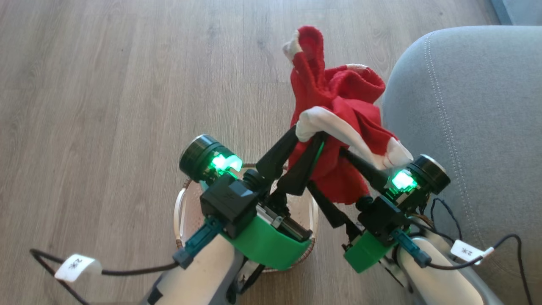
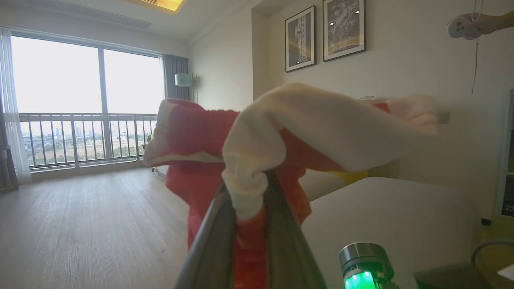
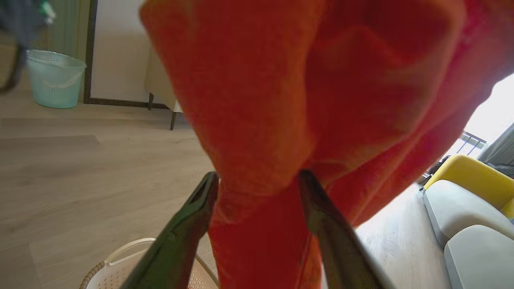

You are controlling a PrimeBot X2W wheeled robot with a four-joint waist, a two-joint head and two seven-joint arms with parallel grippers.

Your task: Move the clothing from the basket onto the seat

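The red clothing [image 1: 334, 106] with white cuffs hangs in a bunch above the floor, between the basket and the seat. My left gripper [image 1: 307, 137] is shut on a white cuff [image 2: 249, 188], with red fabric below it between the fingers. My right gripper [image 1: 326, 169] is open around a lower red fold [image 3: 259, 180]. The cream basket [image 1: 182, 207] sits on the floor below my wrists, mostly hidden by them; its rim and white handle [image 3: 108, 269] show under the right fingers [image 3: 192, 216]. The grey seat [image 1: 465, 106] is just right of the clothing, also pale [image 2: 385, 208].
Wooden floor [image 1: 106, 106] spreads left and ahead. Cables [image 1: 499, 250] trail from both wrists. A teal waste bin [image 3: 54, 78] stands by a far wall, and a yellow and grey sofa [image 3: 461, 208] lies beyond. A person's hand holding a controller [image 2: 466, 26] shows high up.
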